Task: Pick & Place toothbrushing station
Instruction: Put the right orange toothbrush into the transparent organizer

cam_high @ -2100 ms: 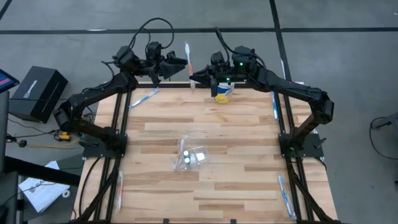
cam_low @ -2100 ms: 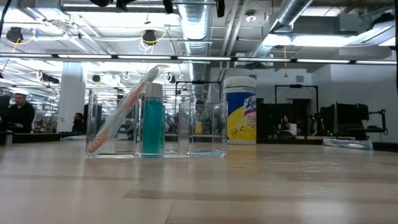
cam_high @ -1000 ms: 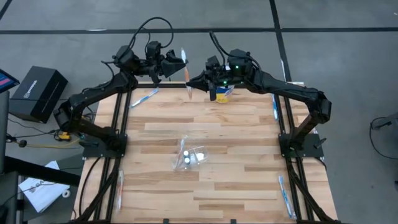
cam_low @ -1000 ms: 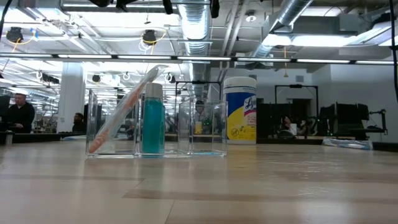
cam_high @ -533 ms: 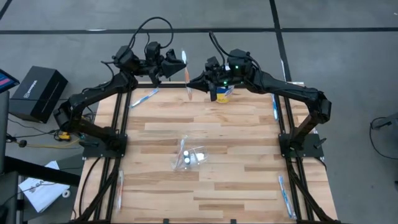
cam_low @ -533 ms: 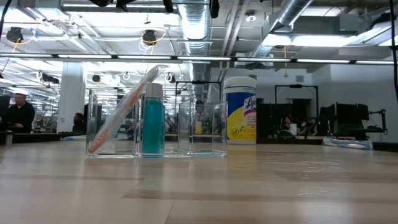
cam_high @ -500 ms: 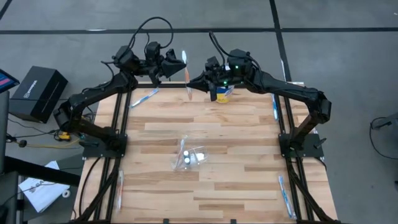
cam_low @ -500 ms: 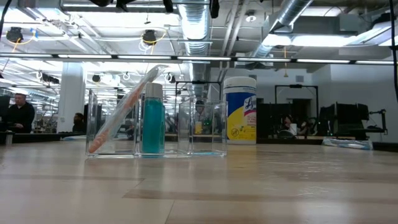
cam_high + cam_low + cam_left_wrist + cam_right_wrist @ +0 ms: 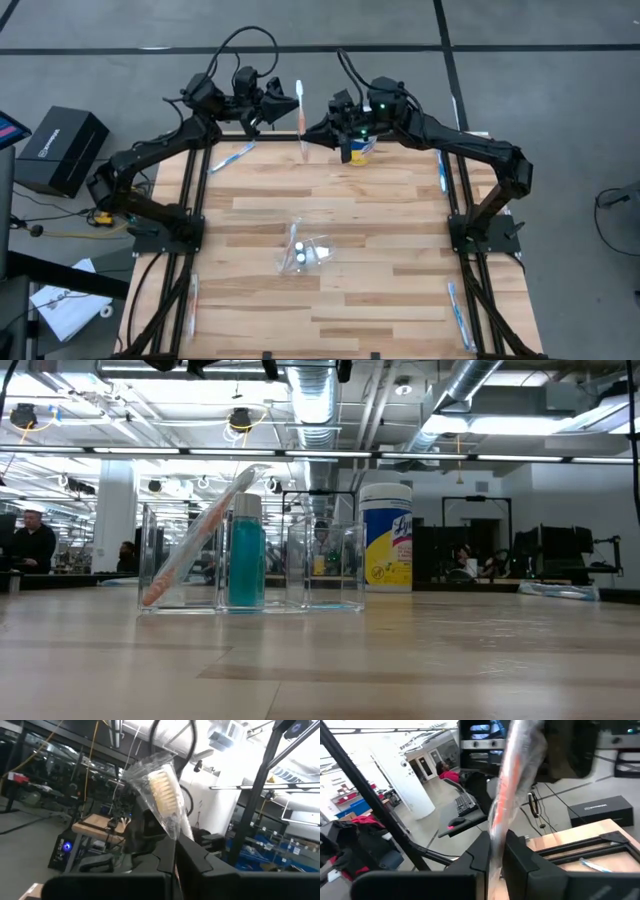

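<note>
Wrapped toothbrush (image 9: 300,112) — handle hidden between both arms' fingers.

Grey floor (image 9: 560,60), ceiling ducts (image 9: 470,390)

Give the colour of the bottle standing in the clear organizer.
Teal bottle with a pale cap; the low view shows it best.

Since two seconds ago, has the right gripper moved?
Yes. The right gripper has shifted slightly out over the table, holding the wrapped toothbrush.
</note>
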